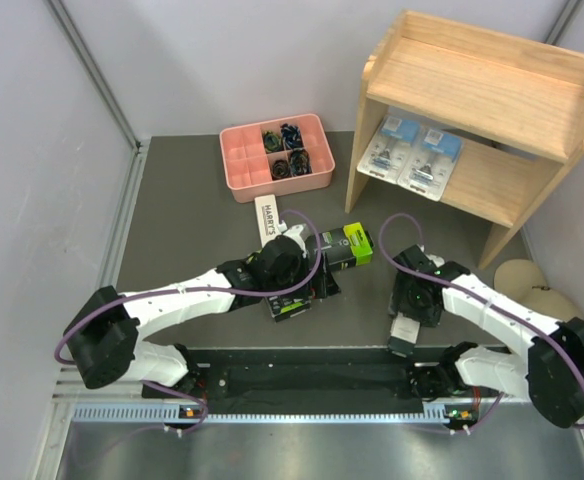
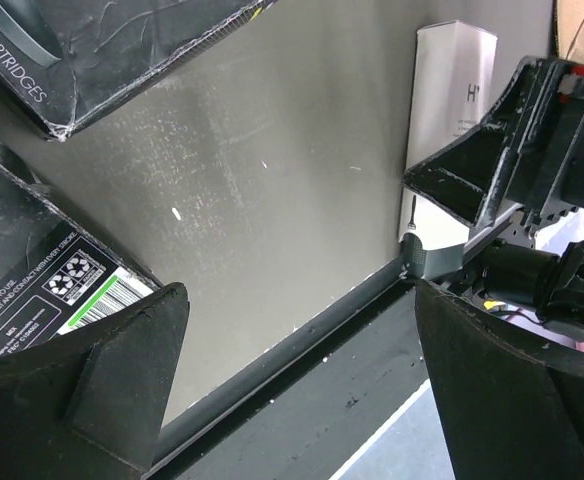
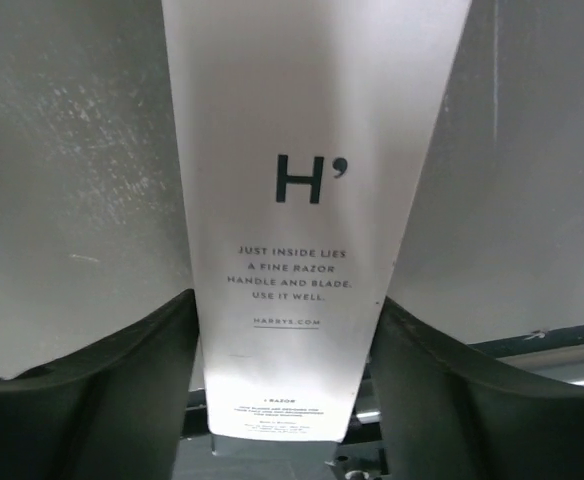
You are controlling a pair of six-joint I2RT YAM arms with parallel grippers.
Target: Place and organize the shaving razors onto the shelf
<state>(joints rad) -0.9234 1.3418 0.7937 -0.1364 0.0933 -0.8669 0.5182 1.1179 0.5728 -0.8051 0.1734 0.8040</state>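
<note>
The wooden shelf [image 1: 492, 75] stands at the back right, with two blue-card blister packs [image 1: 392, 150] [image 1: 432, 158] side by side on its lower tier. My right gripper [image 1: 409, 312] [image 3: 284, 298] is closing on a slim white razor box [image 3: 312, 180], whose end hangs over the table's near edge [image 1: 404, 338]. My left gripper [image 1: 310, 287] [image 2: 297, 290] is open and empty, just beside a black box [image 1: 290, 308] [image 2: 42, 290]. A second black box with a lime-green end [image 1: 347, 245] [image 2: 102, 50] lies behind it. Another white box [image 1: 270, 218] lies near the pink tray.
The pink divided tray [image 1: 234, 165] of small dark items sits at the back centre. A beige round piece [image 1: 527, 275] lies at the right by the shelf's foot. The table's near edge rail [image 2: 302, 340] runs on the near side of my left gripper.
</note>
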